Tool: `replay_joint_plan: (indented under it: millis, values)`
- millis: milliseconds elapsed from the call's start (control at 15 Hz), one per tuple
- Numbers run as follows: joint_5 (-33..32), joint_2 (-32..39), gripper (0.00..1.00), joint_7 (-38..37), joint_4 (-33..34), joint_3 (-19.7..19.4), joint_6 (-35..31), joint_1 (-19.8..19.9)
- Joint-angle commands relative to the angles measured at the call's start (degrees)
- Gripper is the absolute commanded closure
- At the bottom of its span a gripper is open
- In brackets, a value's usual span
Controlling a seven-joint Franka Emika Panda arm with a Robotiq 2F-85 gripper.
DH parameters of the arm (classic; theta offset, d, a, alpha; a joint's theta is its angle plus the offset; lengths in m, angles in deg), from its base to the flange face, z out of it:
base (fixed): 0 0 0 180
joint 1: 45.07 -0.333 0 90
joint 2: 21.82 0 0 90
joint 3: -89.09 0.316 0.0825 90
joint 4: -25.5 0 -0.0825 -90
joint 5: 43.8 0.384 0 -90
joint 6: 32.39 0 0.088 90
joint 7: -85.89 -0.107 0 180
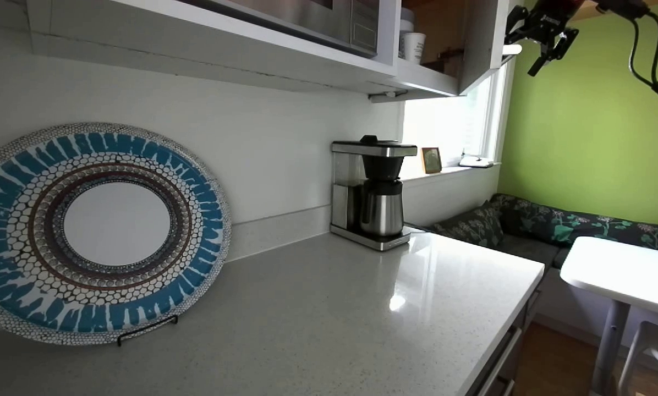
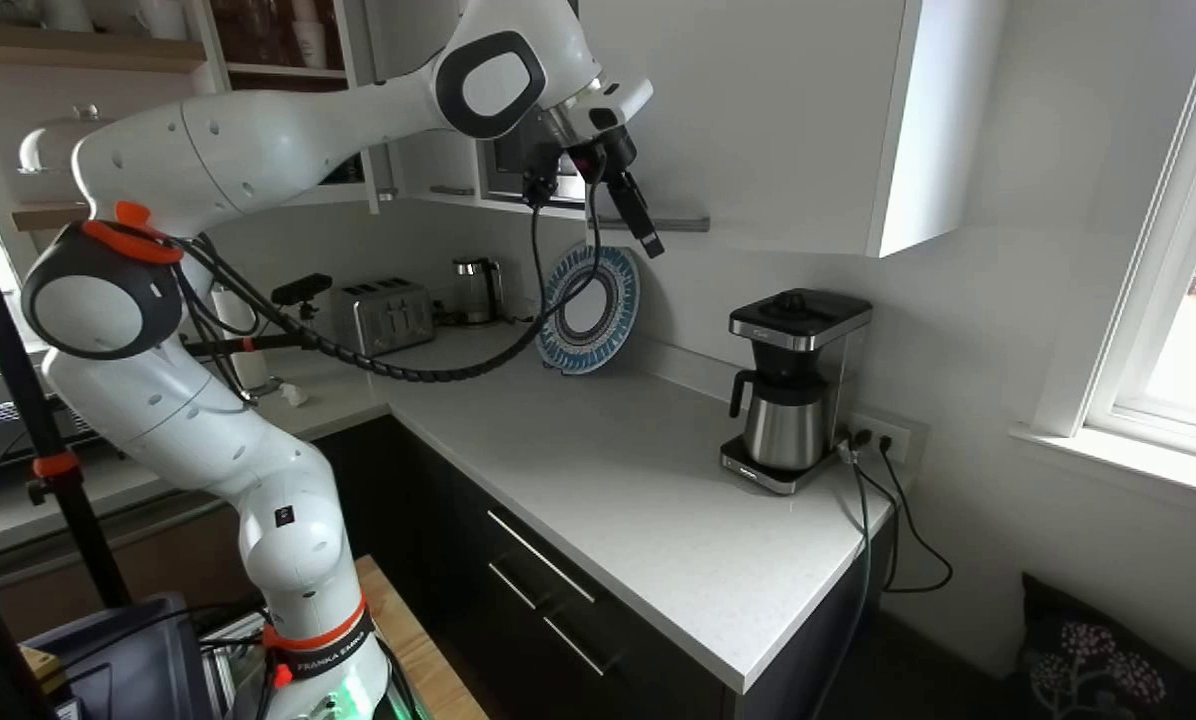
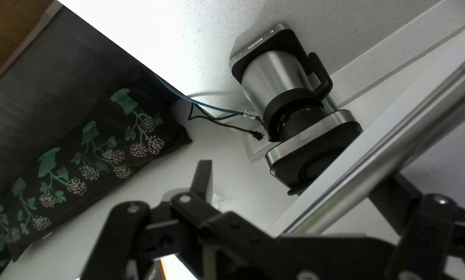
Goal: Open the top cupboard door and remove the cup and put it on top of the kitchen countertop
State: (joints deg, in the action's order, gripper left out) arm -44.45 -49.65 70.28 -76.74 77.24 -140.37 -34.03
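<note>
Door open! The tall, flat white top cupboard door (image 1: 480, 47) stood swung out from its frame, and beyond it, in an exterior view, the wood-brown cupboard (image 1: 442, 27) showed its inside. And there it was: the small white paper-like cup (image 1: 414, 48), dark print on its side, upright near the cupboard's front edge, with a larger white container (image 1: 407, 25) partly hidden behind it.

Over to my black two-fingered claw (image 3: 300, 175): fingers (image 3: 203, 181) spread wide, clamped on nothing, and the silvery metal bar handle (image 3: 384, 159) of the door slanting right through the gap! One finger sat close up at that bar, its tip out of sight in the wrist view; whether it touched, I couldn't tell. The other stood well apart from it. Above, my white jointed arm (image 2: 248, 150) reached across high, black cable (image 2: 438, 374) looping beneath.

Down below, the broad, pale grey-white countertop (image 2: 608, 470) gleamed, bright window light on its far end. On it stood the silver-and-black coffee maker (image 2: 793, 390), steel jug seated on its base. Farther along, the large round plate patterned in blue, white and brown (image 1: 117, 220) leaned near the wall. Back by the corner, a silver toaster (image 2: 388, 315) had a glass kettle (image 2: 476, 290) near it. Past the countertop's end, a black leaf-printed cushion (image 3: 100, 155)!
</note>
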Motion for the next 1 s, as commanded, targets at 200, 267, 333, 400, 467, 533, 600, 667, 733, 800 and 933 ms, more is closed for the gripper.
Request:
replay_joint_plan:
  millis: [200,267,333,400,467,533,600,667,733,800,933]
  values:
    - [-4.05,-2.72,0.0,11.23,-4.46,-4.18,2.89,4.05]
    - [-4.15,-3.07,0.0,11.79,-4.6,-4.59,3.04,4.41]
    - [-4.24,-3.21,0.0,11.81,-4.75,-5.1,2.87,4.89]
    - [-4.04,-3.43,0.0,12.31,-4.8,-5.8,3.11,5.13]
    - [-3.89,-3.58,0.0,12.63,-4.87,-6.38,3.19,5.36]
    - [-3.63,-3.6,0.0,13.31,-4.84,-7.03,3.3,5.49]
    - [-2.98,-3.45,0.0,14.67,-4.76,-7.6,3.23,5.41]
    - [-2.8,-3.2,0.0,15.18,-4.6,-7.87,2.81,5.54]
    - [-2.56,-2.74,0.0,15.47,-4.08,-8.16,2.71,5.58]
    - [-2.32,-2.38,0.0,15.9,-4.07,-8.49,2.28,5.58]
    - [-2.05,-2.0,0.0,16.44,-4.02,-8.74,1.73,5.54]
